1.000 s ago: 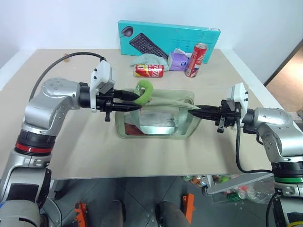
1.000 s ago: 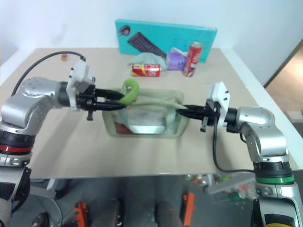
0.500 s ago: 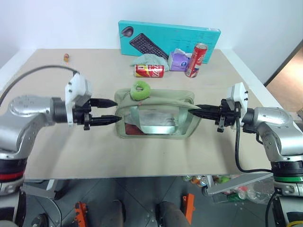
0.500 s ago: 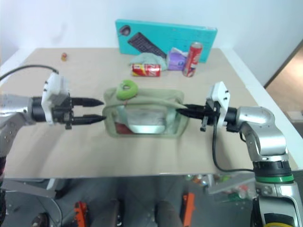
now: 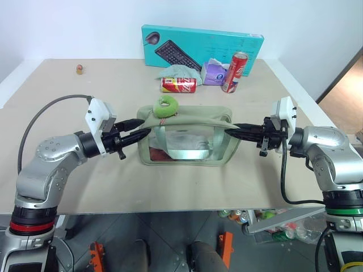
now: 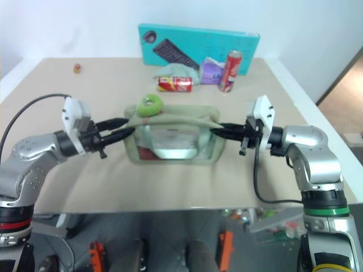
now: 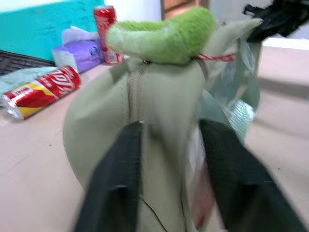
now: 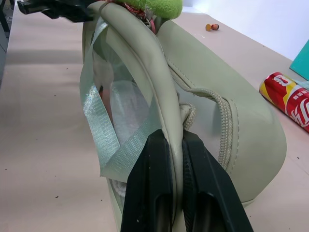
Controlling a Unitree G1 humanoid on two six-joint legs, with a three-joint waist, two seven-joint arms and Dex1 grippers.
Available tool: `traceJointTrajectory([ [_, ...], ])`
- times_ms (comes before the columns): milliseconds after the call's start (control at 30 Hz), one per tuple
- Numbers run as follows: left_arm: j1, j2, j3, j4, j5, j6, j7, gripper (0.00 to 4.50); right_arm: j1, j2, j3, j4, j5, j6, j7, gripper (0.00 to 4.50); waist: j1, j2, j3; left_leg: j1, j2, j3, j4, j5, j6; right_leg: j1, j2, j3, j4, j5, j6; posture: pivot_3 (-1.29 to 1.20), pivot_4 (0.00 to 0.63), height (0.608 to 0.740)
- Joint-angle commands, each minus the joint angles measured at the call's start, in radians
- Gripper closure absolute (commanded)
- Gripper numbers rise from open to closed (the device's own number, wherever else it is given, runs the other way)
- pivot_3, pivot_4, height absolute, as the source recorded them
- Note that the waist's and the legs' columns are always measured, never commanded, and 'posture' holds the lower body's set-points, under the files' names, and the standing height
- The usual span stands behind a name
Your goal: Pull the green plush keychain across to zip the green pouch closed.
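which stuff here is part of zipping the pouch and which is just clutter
Job: green pouch, green plush keychain, left gripper, right gripper.
Clutter: keyboard box, lying can, standing can, tissue pack, cloth.

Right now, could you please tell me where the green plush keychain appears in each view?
Left eye: green plush keychain on the green pouch's top left end.
Right eye: same spot.
Left wrist: above the pouch's end.
Right wrist: at the pouch's far end.
Shared landmark: lying red can.
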Motion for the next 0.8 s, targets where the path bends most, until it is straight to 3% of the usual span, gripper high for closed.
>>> traceJointTrajectory([
  [33,0.002,0.011,0.004,-0.007,0.008,-0.023,0.0,4.3,0.002,-0.026,-0.021,-0.03,0.002,-0.006,0.007,4.5,0.0,0.0,0.0,0.0,0.0,0.0,0.0,0.0,0.0,0.0,0.0,0.0,0.0,0.0,0.0,0.0,0.15,0.74],
  [133,-0.002,0.009,-0.001,-0.003,0.006,-0.021,-0.008,4.44,0.003,-0.04,-0.033,-0.043,0.049,0.087,0.012,4.5,0.0,0.0,0.0,0.0,0.0,0.0,0.0,0.0,0.0,0.0,0.0,0.0,0.0,0.0,0.0,0.0,0.15,0.74],
  [333,-0.007,0.006,-0.012,0.006,0.009,-0.018,-0.012,4.5,-0.011,-0.066,-0.057,-0.059,0.049,0.084,0.0,2.41,0.0,0.0,0.0,0.001,0.0,0.0,0.0,0.0,0.0,0.0,0.0,0.0,0.0,0.0,0.0,0.0,0.15,0.74],
  [567,-0.007,0.003,-0.031,0.003,0.019,-0.015,-0.014,4.5,-0.232,-0.028,-0.018,-0.124,0.04,0.076,-0.067,0.02,-0.002,0.001,0.0,0.002,0.0,0.002,0.0,0.0,0.0,0.0,0.0,0.002,0.0,0.001,0.001,0.0,0.15,0.74],
  [800,-0.01,-0.007,-0.055,0.002,0.027,-0.019,-0.011,4.5,-0.378,0.163,0.163,-0.143,-0.014,0.082,-0.11,0.02,0.002,0.0,-0.001,0.002,0.001,0.002,-0.001,0.0,0.0,0.0,0.001,0.002,0.0,0.001,0.0,0.0,0.15,0.74],
])
